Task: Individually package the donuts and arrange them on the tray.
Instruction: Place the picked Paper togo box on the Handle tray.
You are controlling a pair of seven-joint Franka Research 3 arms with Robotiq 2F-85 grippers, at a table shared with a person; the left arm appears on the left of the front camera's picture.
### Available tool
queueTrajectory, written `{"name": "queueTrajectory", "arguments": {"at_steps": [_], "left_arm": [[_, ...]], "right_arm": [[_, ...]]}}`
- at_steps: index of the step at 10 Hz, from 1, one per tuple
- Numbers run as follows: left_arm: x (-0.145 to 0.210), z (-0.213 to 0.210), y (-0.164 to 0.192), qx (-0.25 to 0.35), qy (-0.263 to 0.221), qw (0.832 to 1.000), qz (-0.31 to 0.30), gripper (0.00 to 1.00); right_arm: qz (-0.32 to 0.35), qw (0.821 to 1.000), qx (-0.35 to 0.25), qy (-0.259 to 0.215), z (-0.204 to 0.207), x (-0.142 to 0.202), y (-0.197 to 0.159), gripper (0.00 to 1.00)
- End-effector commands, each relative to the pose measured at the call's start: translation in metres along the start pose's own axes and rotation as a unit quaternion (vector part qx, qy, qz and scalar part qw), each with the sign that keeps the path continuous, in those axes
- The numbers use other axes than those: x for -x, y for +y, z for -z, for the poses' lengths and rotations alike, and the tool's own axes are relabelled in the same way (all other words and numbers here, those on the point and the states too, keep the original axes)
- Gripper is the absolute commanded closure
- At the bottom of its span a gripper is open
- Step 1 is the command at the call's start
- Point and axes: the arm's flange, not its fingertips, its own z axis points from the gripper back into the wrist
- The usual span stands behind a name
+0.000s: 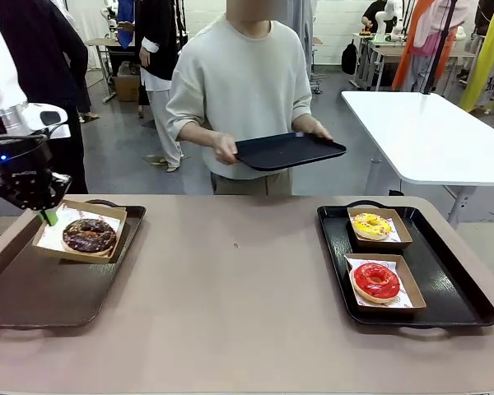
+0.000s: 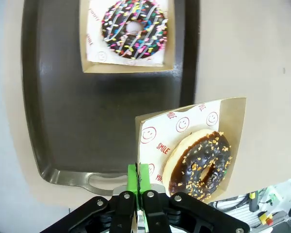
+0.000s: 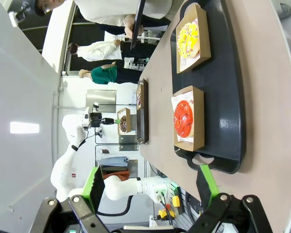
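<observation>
The chocolate donut (image 2: 200, 164) rides in its paper box (image 2: 189, 145), lifted above the left tray (image 1: 33, 288); the left hand (image 2: 140, 182) pinches 1 box edge, so keep it level. The right hand (image 3: 150, 187) hangs spread over the desk (image 1: 230, 304).
</observation>
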Motion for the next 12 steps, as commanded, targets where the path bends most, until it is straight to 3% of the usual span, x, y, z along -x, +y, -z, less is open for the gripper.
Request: {"name": "queueTrajectory", "arguments": {"at_steps": [1,10,12], "left_arm": [[-0.001,0.004,0.009,-0.003,-0.008,1.0,0.0,0.99],[-0.001,0.006,0.008,0.0,0.001,1.0,-0.009,0.99],[0.001,0.02,0.035,0.022,0.013,1.0,0.005,0.99]], "right_arm": [[-0.003,1.0,-0.001,-0.002,0.0,0.002,0.002,0.0],[-0.003,1.0,-0.001,-0.002,0.0,0.002,0.002,0.0],[-0.003,1.0,-0.001,-0.002,0.0,0.002,0.002,0.0]]}}
